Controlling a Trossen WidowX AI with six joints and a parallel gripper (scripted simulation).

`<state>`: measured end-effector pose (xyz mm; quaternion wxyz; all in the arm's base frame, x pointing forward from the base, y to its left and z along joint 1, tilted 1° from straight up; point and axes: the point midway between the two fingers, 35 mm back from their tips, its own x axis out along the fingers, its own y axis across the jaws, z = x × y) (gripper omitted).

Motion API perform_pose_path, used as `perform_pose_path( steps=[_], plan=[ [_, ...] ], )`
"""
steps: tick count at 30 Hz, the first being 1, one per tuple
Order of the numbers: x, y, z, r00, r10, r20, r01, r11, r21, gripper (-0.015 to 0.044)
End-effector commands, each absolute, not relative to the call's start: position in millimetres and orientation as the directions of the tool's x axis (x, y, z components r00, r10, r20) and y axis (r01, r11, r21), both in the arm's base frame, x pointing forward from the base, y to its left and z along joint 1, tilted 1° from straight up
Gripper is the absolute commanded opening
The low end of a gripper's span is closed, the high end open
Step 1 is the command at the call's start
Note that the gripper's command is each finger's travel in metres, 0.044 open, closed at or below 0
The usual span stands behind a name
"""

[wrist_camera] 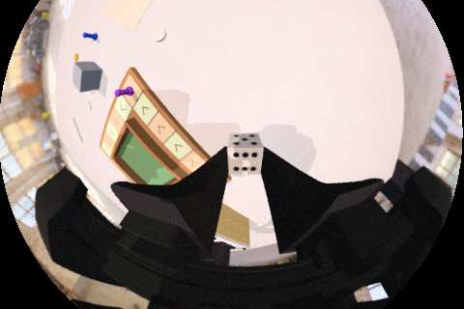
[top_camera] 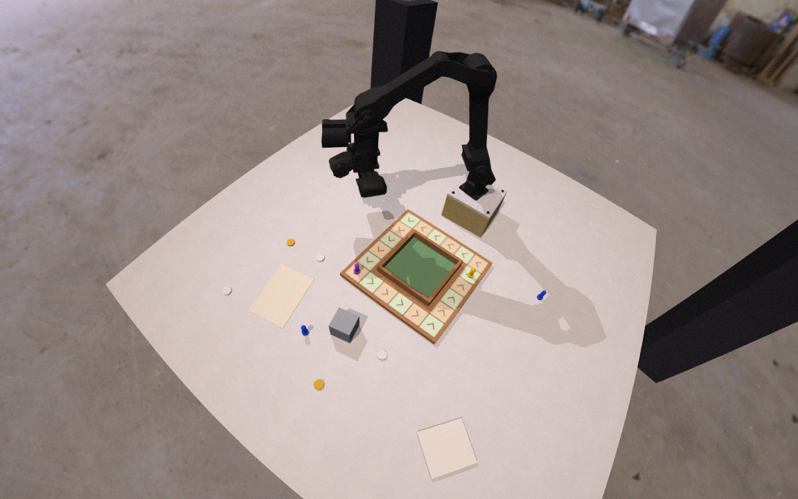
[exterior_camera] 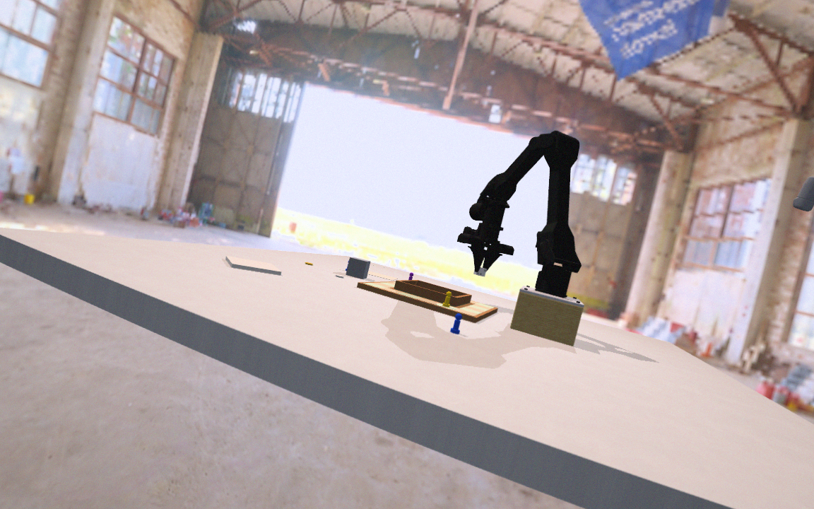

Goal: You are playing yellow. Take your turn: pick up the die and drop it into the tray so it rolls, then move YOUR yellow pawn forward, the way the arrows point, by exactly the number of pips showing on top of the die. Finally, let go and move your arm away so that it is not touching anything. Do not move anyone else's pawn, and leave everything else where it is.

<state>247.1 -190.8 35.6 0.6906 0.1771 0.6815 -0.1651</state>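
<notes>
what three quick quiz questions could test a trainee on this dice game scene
1. True or false: the pincer is shut on the die.
2. Where is the die now? A) lying in the green tray B) held above the table, off the board's far corner C) beside the grey cube
3. Fill in: the yellow pawn and the ____ pawn stand on opposite sides of the board.

Key: 1 true; 2 B; 3 purple.
</notes>
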Motion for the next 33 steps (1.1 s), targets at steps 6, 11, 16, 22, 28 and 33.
perform_pose_path(
  steps=[6, 11, 16, 22, 28, 33],
  plan=[
    [244, -188, 77, 0.021, 0.005, -1.0, 0.468, 0.884, 0.015, 0.0],
    [253, -171, 75, 0.027, 0.013, -1.0, 0.421, 0.907, 0.023, 0.0],
    [264, -145, 72, 0.033, 0.025, -0.999, 0.35, 0.936, 0.035, 0.0],
    [274, -116, 67, 0.031, 0.025, -0.999, 0.274, 0.961, 0.032, 0.0],
    [280, -86, 63, 0.029, 0.025, -0.999, 0.196, 0.98, 0.03, 0.0],
    [283, -62, 59, 0.027, 0.025, -0.999, 0.129, 0.991, 0.028, 0.0]
  ],
)
